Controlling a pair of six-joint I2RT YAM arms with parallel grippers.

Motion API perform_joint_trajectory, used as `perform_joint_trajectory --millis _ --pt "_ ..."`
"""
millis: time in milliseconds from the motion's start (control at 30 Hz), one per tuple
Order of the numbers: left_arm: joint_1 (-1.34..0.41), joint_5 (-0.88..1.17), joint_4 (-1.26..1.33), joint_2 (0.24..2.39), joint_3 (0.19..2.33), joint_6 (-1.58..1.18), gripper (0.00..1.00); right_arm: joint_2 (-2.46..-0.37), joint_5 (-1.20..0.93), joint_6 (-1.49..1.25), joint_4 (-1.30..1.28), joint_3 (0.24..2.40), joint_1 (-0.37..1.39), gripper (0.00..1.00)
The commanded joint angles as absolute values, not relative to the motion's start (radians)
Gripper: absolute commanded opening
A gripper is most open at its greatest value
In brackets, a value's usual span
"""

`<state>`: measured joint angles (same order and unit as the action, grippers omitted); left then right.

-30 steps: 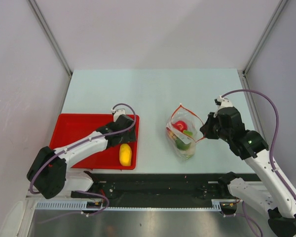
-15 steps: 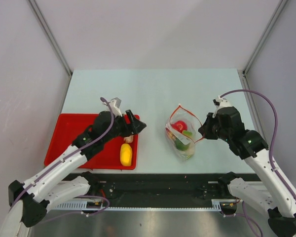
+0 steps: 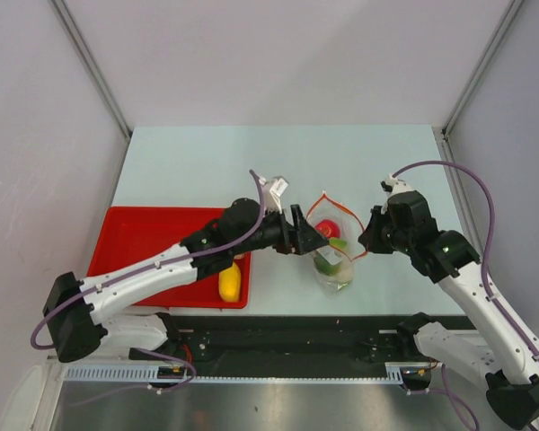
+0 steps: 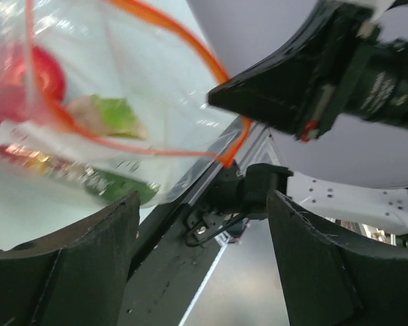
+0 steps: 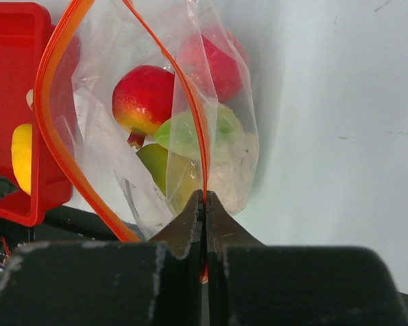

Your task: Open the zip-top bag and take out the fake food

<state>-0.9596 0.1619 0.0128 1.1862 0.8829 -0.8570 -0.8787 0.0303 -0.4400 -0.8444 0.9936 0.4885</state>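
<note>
The pale table (image 3: 207, 162) fills the scene. The left arm (image 3: 162, 265) reaches from its near-left base across to the right, toward the middle. The right arm (image 3: 472, 292) bends in from the near right. The red tray (image 3: 144, 233) lies flat on the left part of the table, and the left arm crosses above its far right corner.

The zip-top bag (image 3: 334, 247) sits right of the tray, near the table's near edge and between the two grippers. Its mouth gapes toward the far side, and the red zip strip (image 5: 204, 183) forms a wide loop. The left gripper (image 3: 320, 241) is at the left side of that mouth with its fingers (image 4: 75, 265) spread wide apart. Nothing is between them, and I cannot tell whether they touch the plastic. The right gripper (image 5: 205, 207) is on the bag's right side, its fingers pressed together and pinching the zip strip.

Most of the fake food (image 5: 170, 129) is inside the bag. A red ball (image 5: 143, 95) lies toward the mouth, with a green piece (image 5: 187, 136) just beside it. A whitish-beige piece (image 5: 231, 180) is at the bottom. A yellow oval (image 3: 229, 283) lies out of the bag, on the tray's near right corner.
</note>
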Motion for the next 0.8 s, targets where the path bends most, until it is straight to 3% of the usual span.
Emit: perform_joint_trajectory --millis 0,167,400,600,767 --pt "-0.969 0.169 0.013 1.256 1.101 -0.799 0.79 -0.870 0.054 -0.425 -0.831 1.019 0.499 0.00" --pt "-0.969 0.092 -0.193 1.363 1.285 -0.733 0.74 -0.859 0.095 -0.471 -0.824 1.026 0.499 0.00" --pt "-0.969 0.100 -0.342 1.517 1.443 -0.701 0.53 -0.838 0.140 -0.505 -0.801 1.025 0.528 0.00" --pt "-0.969 0.074 -0.527 1.666 1.597 -0.594 0.48 -0.830 0.166 -0.541 -0.796 1.023 0.557 0.00" --pt "-0.979 0.054 -0.612 1.735 1.641 -0.572 0.50 -0.802 0.207 -0.554 -0.761 1.023 0.620 0.00"
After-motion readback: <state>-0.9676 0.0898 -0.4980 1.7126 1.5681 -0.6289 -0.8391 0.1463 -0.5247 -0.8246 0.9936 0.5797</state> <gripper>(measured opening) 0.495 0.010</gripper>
